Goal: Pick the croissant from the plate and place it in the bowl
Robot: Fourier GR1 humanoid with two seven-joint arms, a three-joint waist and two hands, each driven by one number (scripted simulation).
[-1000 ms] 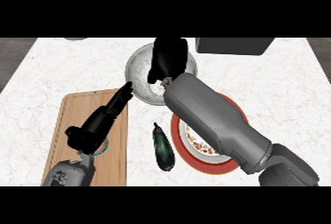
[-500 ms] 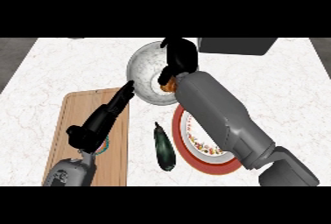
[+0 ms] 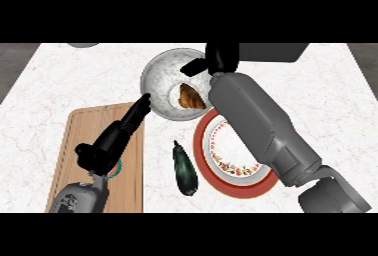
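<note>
The croissant lies inside the bowl, against its right wall, just below and to the left of the right hand, which hangs over the bowl's far right rim with fingers relaxed and holding nothing. The left hand stretches straight-fingered from the cutting board toward the bowl's left rim, while a red-rimmed plate and a dark zucchini sit on the bench below the bowl.

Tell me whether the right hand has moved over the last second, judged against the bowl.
Yes. The right hand has shifted mainly to the right, from over the bowl to its right rim, leaving the croissant inside.
</note>
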